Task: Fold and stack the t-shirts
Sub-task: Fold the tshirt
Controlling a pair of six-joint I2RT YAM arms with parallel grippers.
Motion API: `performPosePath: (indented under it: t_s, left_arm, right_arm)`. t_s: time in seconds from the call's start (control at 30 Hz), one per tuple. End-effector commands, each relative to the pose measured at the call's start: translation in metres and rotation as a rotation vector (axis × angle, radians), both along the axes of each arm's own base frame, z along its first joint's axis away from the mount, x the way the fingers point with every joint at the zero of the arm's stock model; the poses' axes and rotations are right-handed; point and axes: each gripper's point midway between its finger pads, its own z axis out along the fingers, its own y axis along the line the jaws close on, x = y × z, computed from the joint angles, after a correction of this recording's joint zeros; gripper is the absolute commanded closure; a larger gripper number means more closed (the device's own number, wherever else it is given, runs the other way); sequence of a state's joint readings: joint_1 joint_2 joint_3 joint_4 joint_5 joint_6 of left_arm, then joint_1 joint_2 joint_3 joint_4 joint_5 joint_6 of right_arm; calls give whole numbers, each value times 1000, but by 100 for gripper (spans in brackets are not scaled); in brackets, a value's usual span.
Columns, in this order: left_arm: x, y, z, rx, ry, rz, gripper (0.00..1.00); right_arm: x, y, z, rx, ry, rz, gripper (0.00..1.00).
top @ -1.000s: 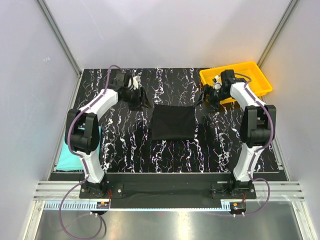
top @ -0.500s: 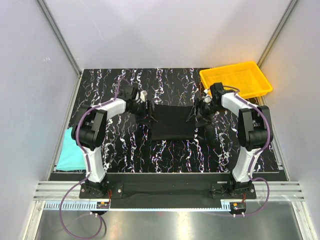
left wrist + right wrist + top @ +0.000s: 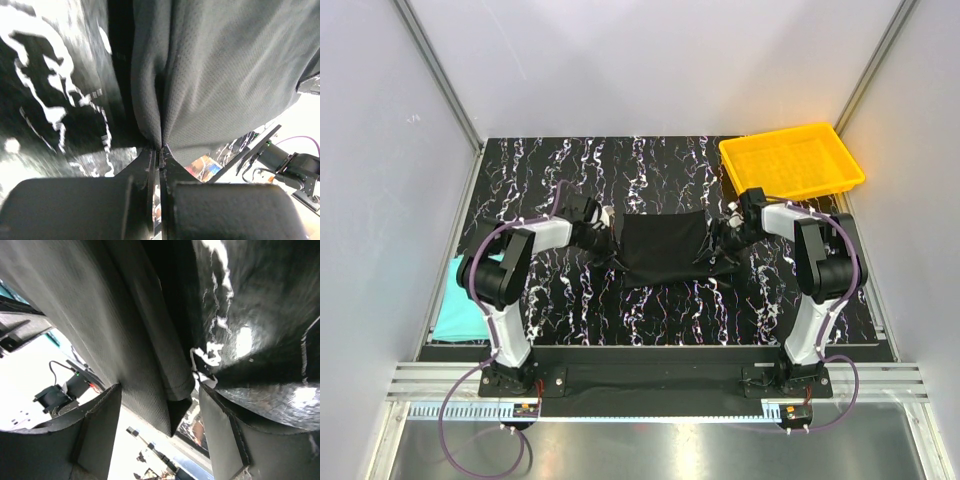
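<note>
Black t-shirt (image 3: 665, 248): lies folded to a compact dark panel on the marbled black table (image 3: 570, 170). Its near edge sags in a curve between the two grippers, and its near corners are drawn outward toward them.

Left gripper (image 3: 607, 241): at the left near corner of the black t-shirt. In the left wrist view its fingers (image 3: 150, 165) are pressed together, pinching a gathered ridge of the shirt's cloth. The fabric fans out from that pinch in a deep crease.

Right gripper (image 3: 716, 246): at the right near corner of the black t-shirt. In the right wrist view its fingers (image 3: 102, 430) are spread. A folded edge of the shirt runs down into the gap between them, lying close to one finger. The other finger stands apart from the cloth, over the glossy table surface. No pinch is visible here.

Yellow plastic tray (image 3: 790, 165): sits beyond and to the right of the black t-shirt, apart from it and just behind the right arm's forearm. Its floor shows plain yellow from rim to rim.

Teal t-shirt (image 3: 460, 305): lies well to the left of the black t-shirt and nearer the arm bases. It is partly hidden behind the left arm. Its folding state cannot be told.
</note>
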State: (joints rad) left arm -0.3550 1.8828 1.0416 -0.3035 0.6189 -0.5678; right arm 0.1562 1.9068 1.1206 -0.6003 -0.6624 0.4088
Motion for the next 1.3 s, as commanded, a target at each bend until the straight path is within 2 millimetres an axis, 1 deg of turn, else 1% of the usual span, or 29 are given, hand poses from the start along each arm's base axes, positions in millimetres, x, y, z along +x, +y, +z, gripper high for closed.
performPosePath:
  t_s: [0.0,0.1,0.13,0.17,0.2,0.27,0.3,0.37,0.4,0.43,0.47,0.5,0.53,0.63,0.67,0.73,0.77,0.8,0.9,0.93,1.0,1.03,1.07,1.1,1.13,1.17,1.2,1.23,1.27]
  left_arm:
    - [0,-7,17,-46,-53,2,100]
    - [-8,-7,20,-57,-47,1,100]
    - [-12,-6,19,-58,-41,0,97]
    - [-12,-6,30,-68,-70,1,87]
    - [-13,-3,33,-56,-84,8,64]
    - [-19,3,40,-42,-113,13,52]
    - [-19,7,51,-41,-145,18,44]
    - [-16,11,60,-42,-180,19,40]
    - [-12,17,64,-39,-189,38,20]
    - [-5,20,68,-37,-206,49,1]
    - [1,23,71,-38,-219,58,1]
    - [10,30,66,-29,-211,80,1]
    - [22,31,73,-34,-242,78,3]
    - [55,34,70,-26,-273,80,10]
    - [61,34,71,-32,-273,85,17]
    - [73,34,79,-54,-287,105,21]
    - [76,35,82,-55,-301,112,23]
    - [79,38,85,-42,-320,127,23]
    - [78,51,96,-16,-342,186,22]
    - [72,55,92,-12,-316,210,21]
    - [66,68,101,2,-322,261,18]
    - [58,71,99,4,-303,281,17]
    - [54,74,110,-4,-329,296,16]
    - [46,77,107,5,-321,306,16]
    - [43,79,109,5,-320,319,16]
    - [38,82,109,9,-312,333,16]
    - [31,88,112,16,-319,359,16]
    - [28,92,112,17,-305,393,19]
    - [24,97,113,18,-299,419,21]
  right_arm:
    - [-2,5,12,40,-59,-16,30]
    - [-7,6,16,55,-62,-28,30]
    - [-12,5,17,52,-57,-31,30]
    - [-13,5,19,50,-64,-33,29]
    - [-14,4,26,49,-84,-36,26]
    - [-17,1,32,30,-104,-42,23]
    - [-19,-1,33,20,-103,-43,22]
    - [-25,-5,35,-2,-92,-40,18]
    - [-25,-7,38,-20,-107,-38,17]
    - [-28,-9,39,-31,-99,-36,8]
    - [-28,-11,42,-44,-116,-36,1]
    - [-27,-12,46,-47,-125,-34,0]
    - [-28,-12,47,-48,-124,-30,0]
    - [-28,-13,57,-54,-149,-21,0]
    - [-27,-15,61,-69,-184,0,0]
    - [-28,-10,68,-123,-238,57,0]
    - [-24,-16,71,-194,-301,85,0]
    - [-26,-2,81,-220,-360,148,1]
    - [-21,6,102,-384,-555,233,0]
    - [-30,30,109,-400,-642,315,0]
    - [-26,32,119,-532,-803,374,0]
    - [-38,64,125,-520,-926,468,0]
    - [-36,65,131,-594,-1042,554,0]
    - [-48,73,120,-621,-1097,666,0]
    - [-49,88,124,-623,-1194,720,0]
    - [-64,105,118,-668,-1304,910,0]
    - [-74,108,101,-705,-1343,1029,0]
    - [-74,119,102,-737,-1431,1077,0]
    - [-81,129,89,-769,-1487,1245,1]
